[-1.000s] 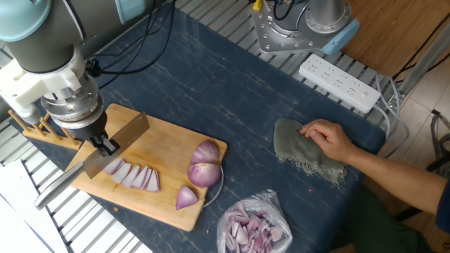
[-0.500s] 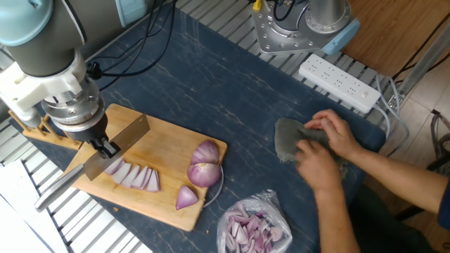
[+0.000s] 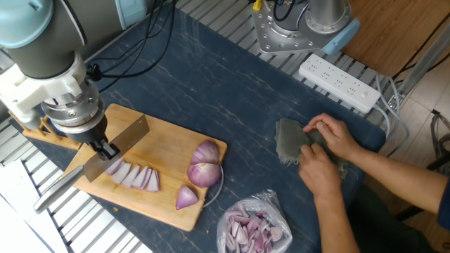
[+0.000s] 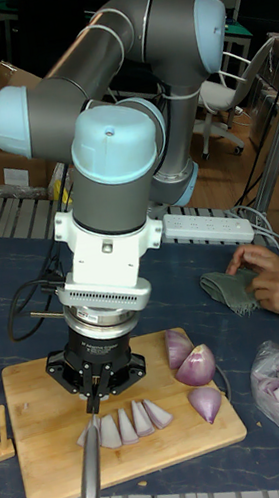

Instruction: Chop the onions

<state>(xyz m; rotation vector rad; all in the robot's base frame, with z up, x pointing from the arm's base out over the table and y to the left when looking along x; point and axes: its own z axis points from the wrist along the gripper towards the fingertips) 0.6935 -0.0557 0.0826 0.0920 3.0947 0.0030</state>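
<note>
The two-finger gripper (image 3: 104, 146) on the grey and pale-blue arm is closed around the steel-handled cleaver (image 3: 105, 151), its broad blade held on edge at the left of the fixed view with the handle trailing toward the lower left, a hold that would let the arm press the edge straight down through the food. The blade stands at the left end of the row of cut red onion wedges (image 3: 133, 175), which lie side by side on the pale wooden chopping board (image 3: 169, 137); whether the edge touches the first wedge is hard to tell from either view. Right of the row sit two larger glossy purple onion halves (image 3: 204, 165) and one smaller wedge (image 3: 185, 198), apparently waiting their turn. Off the board, at lower centre, a clear plastic bag of chopped purple bits (image 3: 252, 229) rests on the dark blue table cover (image 3: 211, 84). Compared with half a second ago, the cleaver and onions look unmoved; only the person's two hands (image 3: 327, 147) have shifted on the crumpled grey-green cloth (image 3: 288, 140) at right.
</note>
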